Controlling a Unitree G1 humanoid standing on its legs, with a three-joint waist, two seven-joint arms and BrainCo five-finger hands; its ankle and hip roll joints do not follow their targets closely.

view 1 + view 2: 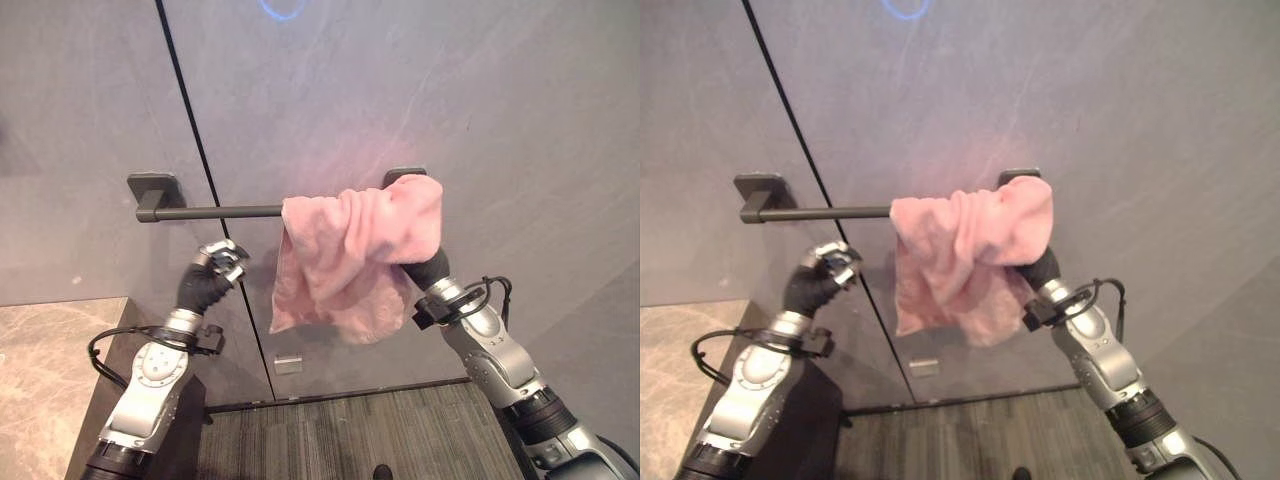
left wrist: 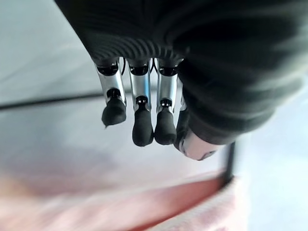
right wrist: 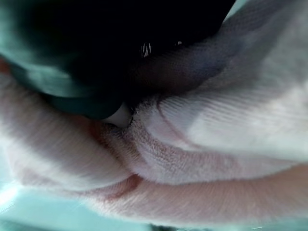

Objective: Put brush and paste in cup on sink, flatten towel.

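A pink towel (image 1: 355, 255) hangs bunched over the right end of a dark wall bar (image 1: 215, 211), its folds drooping below the rail. My right hand (image 1: 428, 268) reaches up from the lower right and goes in under the towel's right side; the cloth (image 3: 202, 144) covers it. My left hand (image 1: 222, 262) is raised just below the bare left stretch of the bar, a little left of the towel, touching neither. Its fingers (image 2: 142, 120) are curled with nothing in them.
The bar is fixed to a grey wall by two square mounts (image 1: 152, 187). A stone countertop (image 1: 50, 370) lies at the lower left. Grey ribbed flooring (image 1: 350, 430) runs along the wall's base, with a small metal stop (image 1: 288, 362) above it.
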